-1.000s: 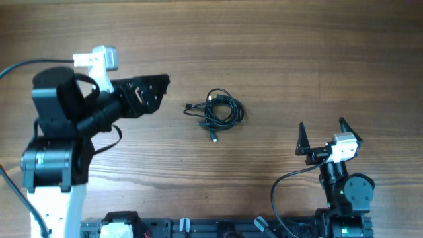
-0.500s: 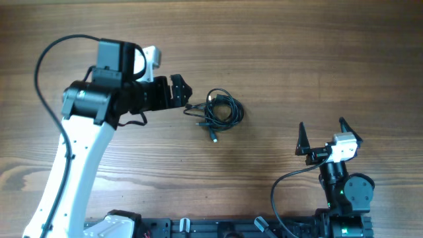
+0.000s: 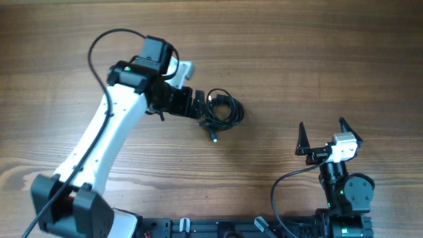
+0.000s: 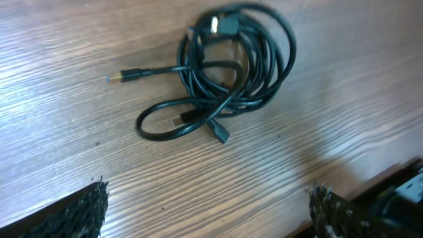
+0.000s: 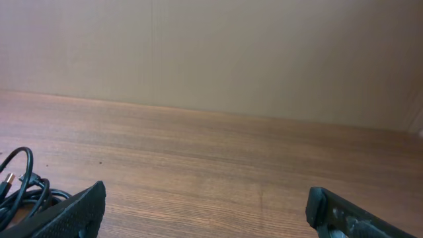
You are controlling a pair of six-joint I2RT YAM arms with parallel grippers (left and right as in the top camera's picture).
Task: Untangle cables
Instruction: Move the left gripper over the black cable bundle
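Overhead: the cables (image 3: 221,111) lie as 1 loose coil near mid-table, with a plug end poking out below. The left gripper (image 3: 196,104) reaches in from the left and its tips are at the coil's left edge. I can't tell contact from up here. The right gripper (image 3: 322,127) sits high at the near right, well apart from the coil, spread wide with nothing in it. My read: the left arm is lining up the first pull, and the right is idle until there's a strand to pin.

Left wrist: both fingers (image 4: 79,211) are at the frame bottom, wide apart with nothing between them. The coil is ahead of the tips, not touching. Several loops overlap. 1 strand with a gold-tipped plug (image 4: 114,78) runs free to the left, and a short loop hangs below the bundle. That free end looks like the easiest grab.

Right wrist: fingers are at the bottom corners, open and empty. A sliver of the coil shows lower left.

Surface/room: the wood-grain table (image 3: 297,53) is flat and otherwise bare, with a plain beige wall (image 5: 264,53) behind. The thin cords lie flush on it, so a pinch likely needs the tips right at the surface.
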